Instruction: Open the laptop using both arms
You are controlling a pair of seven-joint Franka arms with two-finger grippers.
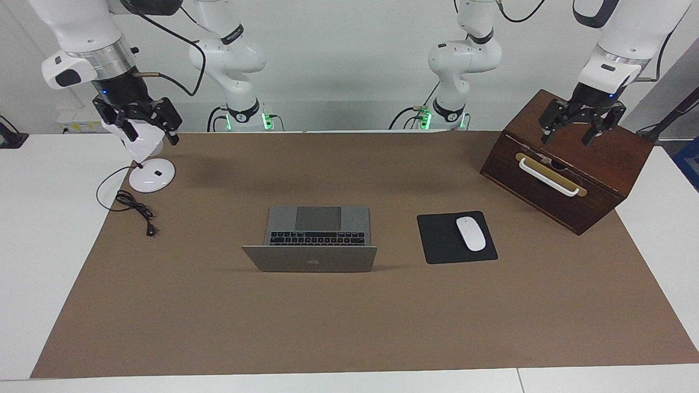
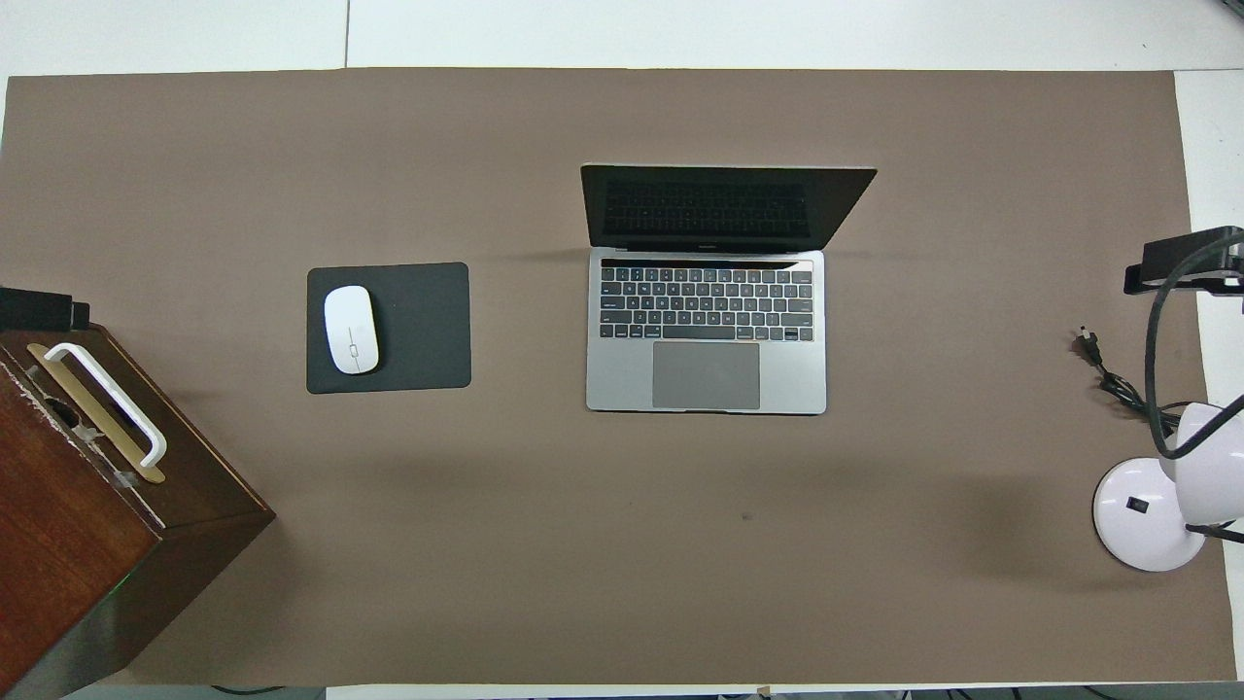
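The laptop (image 1: 317,237) sits open at mid-frame in the facing view, its lid raised past upright, its keys and trackpad turned toward the robots. In the overhead view its lid edge runs straight across the frame, parallel to the table's long sides. On this evidence the opening looks done, or all but done.

The right gripper (image 1: 139,117) hangs at the upper left of the facing view, over the lamp (image 1: 147,164), its fingers spread and holding nothing. The left gripper (image 1: 581,120) hangs at the upper right, over the wooden box (image 1: 568,164), claws likewise parted and bare. Both are well apart from the laptop, which lies lower in the frame and toward the centre from each. The right arm is clearly the closer; the machine sits between them, toward the right arm's end.

A mouse (image 1: 471,233) rests on a black pad (image 1: 437,240) just beside the laptop, toward the left arm's end, and would lie under any low approach from that side. The lamp's cord (image 1: 134,204) trails on the brown mat (image 1: 349,327) toward the right arm's end, near the lamp's base and well short of the laptop. Between the robots and the trackpad edge nothing stands.

Should the lid need more tilt, either arm would have to descend toward frame centre first.
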